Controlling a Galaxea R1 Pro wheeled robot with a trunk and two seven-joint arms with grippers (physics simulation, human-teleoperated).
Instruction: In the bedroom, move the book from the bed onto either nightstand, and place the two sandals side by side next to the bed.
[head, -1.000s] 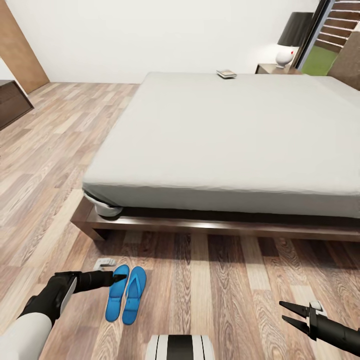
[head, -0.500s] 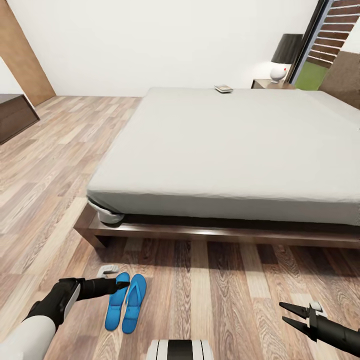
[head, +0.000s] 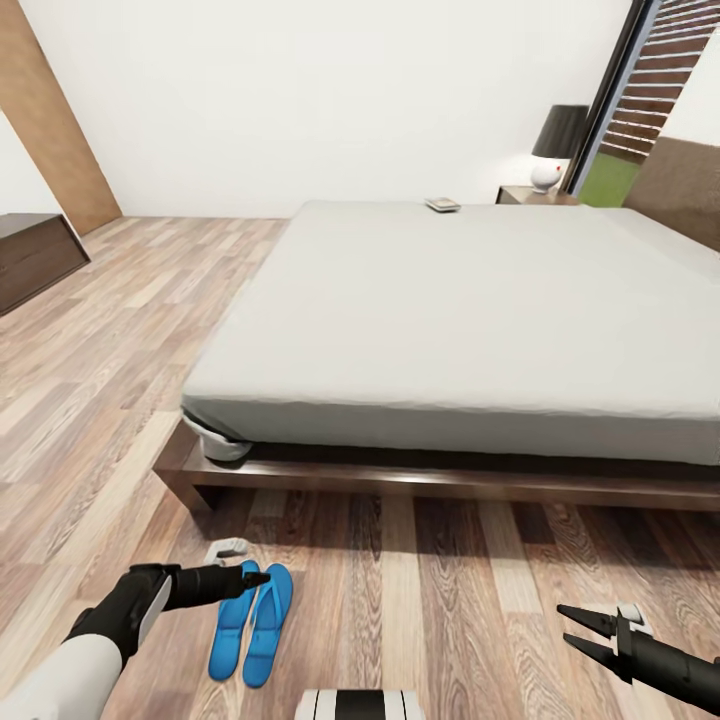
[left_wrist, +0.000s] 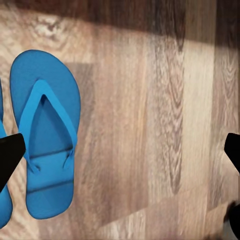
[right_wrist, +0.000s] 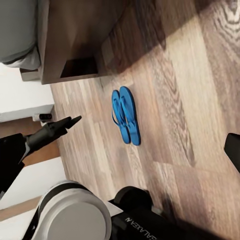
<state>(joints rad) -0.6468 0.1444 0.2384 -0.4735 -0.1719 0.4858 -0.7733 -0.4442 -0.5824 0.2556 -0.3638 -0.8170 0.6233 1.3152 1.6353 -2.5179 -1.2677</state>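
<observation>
The two sandals (head: 250, 625), bright blue flip-flops, lie side by side on the wood floor just in front of the bed (head: 470, 320). My left gripper (head: 247, 563) hovers open just above their toe ends, holding nothing. In the left wrist view one sandal (left_wrist: 47, 135) lies between the wide-spread fingertips (left_wrist: 10, 150). The book (head: 443, 204) rests at the far edge of the grey mattress. Behind it stands a nightstand (head: 525, 195). My right gripper (head: 575, 628) is open and empty at the lower right. The right wrist view also catches the sandals (right_wrist: 126, 115).
A white lamp with a dark shade (head: 550, 160) stands on the nightstand. There is a dark dresser (head: 35, 255) at the far left wall and a tall window (head: 640, 100) at the right. The bed's dark wood frame (head: 400, 485) juts out low. My base (right_wrist: 75, 215) is close behind the sandals.
The whole head view has shifted down as the camera tilted up. The sandals lie as before. The left gripper has lifted slightly off them. The right arm is still.
</observation>
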